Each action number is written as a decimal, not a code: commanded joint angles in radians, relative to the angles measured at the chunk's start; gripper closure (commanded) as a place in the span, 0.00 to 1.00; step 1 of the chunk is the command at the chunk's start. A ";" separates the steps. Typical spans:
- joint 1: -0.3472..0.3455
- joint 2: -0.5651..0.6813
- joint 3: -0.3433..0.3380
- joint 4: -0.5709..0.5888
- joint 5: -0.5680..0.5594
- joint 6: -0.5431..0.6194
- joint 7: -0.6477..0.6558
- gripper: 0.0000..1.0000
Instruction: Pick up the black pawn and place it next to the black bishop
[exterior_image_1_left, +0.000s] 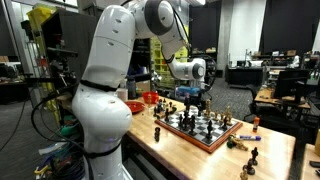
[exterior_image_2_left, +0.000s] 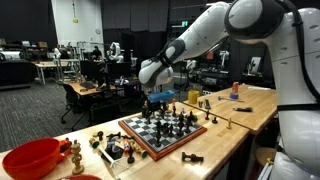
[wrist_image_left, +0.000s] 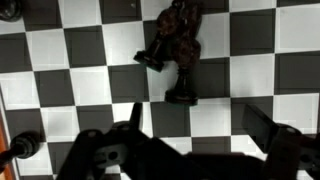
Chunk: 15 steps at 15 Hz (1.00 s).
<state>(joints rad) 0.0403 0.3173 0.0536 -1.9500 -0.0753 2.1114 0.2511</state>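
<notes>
Wrist view: I am hanging my hand (wrist_image_left: 190, 145) wide open and empty above the chessboard (wrist_image_left: 80, 45), lining up on a dark piece.
The jaws are standing well apart with nothing between them, which I judge suits a straight-down approach before any grasp. What I am taking for the black pawn (wrist_image_left: 182, 94) is standing on the board just ahead of the gap, close against the taller dark pieces (wrist_image_left: 180, 25), with another small dark piece (wrist_image_left: 150, 57) just beside it. That crowding is probably why I am spreading the jaws and coming in from above. Which piece is the black bishop I cannot tell. In an exterior view the board is sitting on the bench (exterior_image_1_left: 278, 150), with spare pieces (exterior_image_1_left: 245, 150) lying off it.
</notes>
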 joint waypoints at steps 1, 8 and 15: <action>-0.002 0.025 -0.016 0.045 0.045 -0.040 -0.054 0.00; -0.002 0.025 -0.026 0.057 0.052 -0.045 -0.079 0.46; 0.008 0.006 -0.027 0.044 0.040 -0.044 -0.081 0.99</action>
<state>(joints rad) 0.0396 0.3479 0.0332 -1.8967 -0.0428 2.0921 0.1857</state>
